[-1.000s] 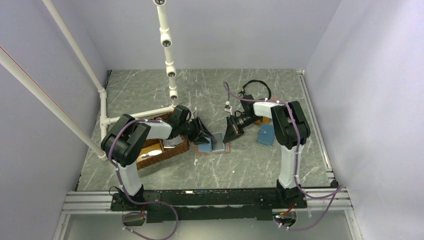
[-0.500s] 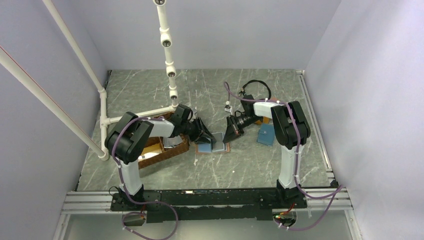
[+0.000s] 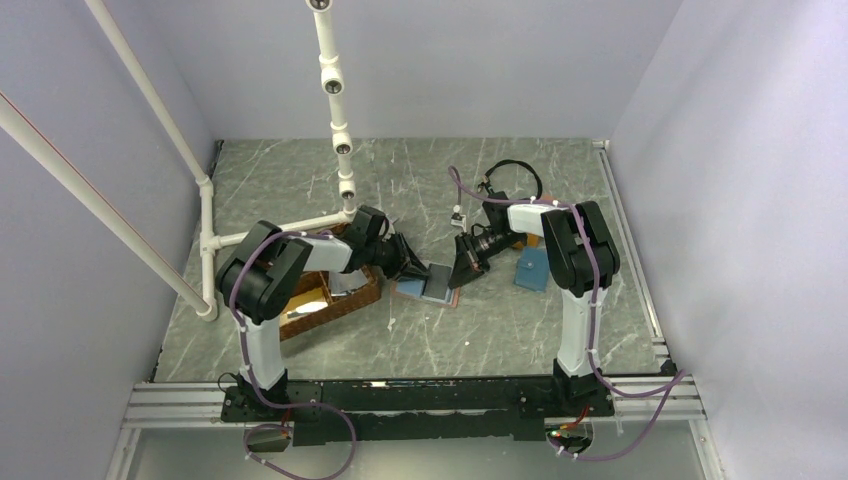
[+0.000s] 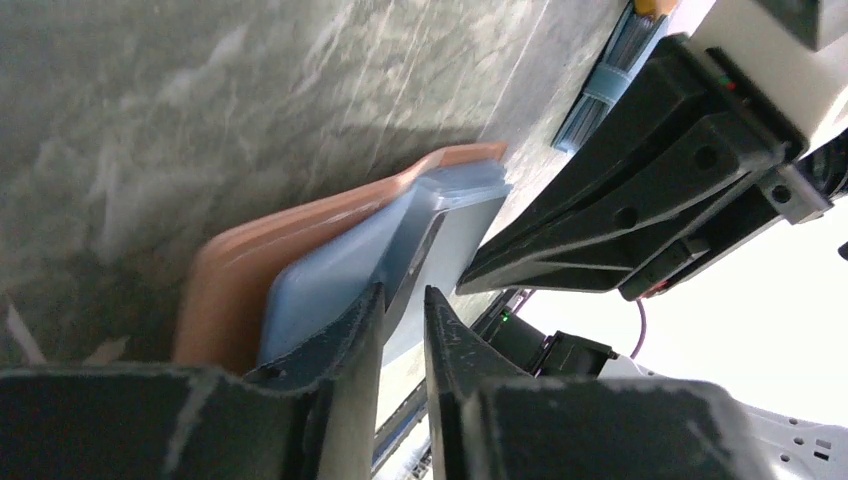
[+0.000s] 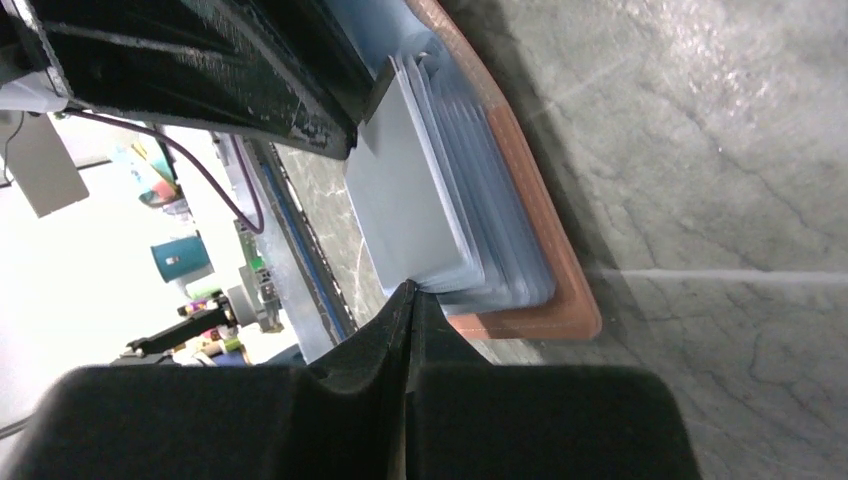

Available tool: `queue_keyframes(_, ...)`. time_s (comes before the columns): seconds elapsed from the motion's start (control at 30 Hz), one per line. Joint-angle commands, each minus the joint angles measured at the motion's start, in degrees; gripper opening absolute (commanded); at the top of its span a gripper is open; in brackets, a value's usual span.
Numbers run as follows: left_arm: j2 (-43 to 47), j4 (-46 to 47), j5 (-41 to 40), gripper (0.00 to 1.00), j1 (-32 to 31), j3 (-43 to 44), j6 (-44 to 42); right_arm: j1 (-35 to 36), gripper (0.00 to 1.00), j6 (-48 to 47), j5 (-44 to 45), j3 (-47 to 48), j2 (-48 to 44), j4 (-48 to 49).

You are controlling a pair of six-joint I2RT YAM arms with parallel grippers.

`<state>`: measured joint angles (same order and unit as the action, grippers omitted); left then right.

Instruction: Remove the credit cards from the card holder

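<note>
Left end effector (image 4: 402, 296) straddling credit card (image 4: 447, 240) edge, card holder (image 4: 225, 275) beneath

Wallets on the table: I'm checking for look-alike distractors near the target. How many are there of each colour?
Salmon-pink card holder: 1
Teal-blue wallet: 1
Orange wallet, mostly hidden by the right arm: 1
Total: 3

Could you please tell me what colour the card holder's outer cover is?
Salmon pink; the card holder shows best in the right wrist view.
</note>
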<state>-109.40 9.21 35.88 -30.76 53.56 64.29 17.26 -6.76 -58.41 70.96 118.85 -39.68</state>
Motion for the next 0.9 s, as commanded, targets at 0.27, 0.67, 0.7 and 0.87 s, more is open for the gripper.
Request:
queue_keyframes(0.27, 0.38, 10.25, 5.49, 0.0, -1.32, 0.61, 0.46, 0.87, 0.0, -1.1, 0.87, 0.92, -0.55, 0.16)
queue_keyframes(0.67, 2.45, -2.09, 5.57, 0.01, -3.32, 3.46, -9.08, 0.06, 0.0, -5.63, 4.79, 1.01, -4.05, -1.83)
queue_keyframes(0.7, 2.37, -1.75, 5.59, 0.02, -3.6, 3.13, -8.77, -0.02, 0.0, -5.77, 5.36, 1.14, -4.14, -2.0)
queue_keyframes(0.87, 2.47, -1.46, 4.01, 0.04, -4.04, 0.81, -6.24, -0.85, 0.19, -6.61, 7.35, 1.8, -4.86, -3.05)
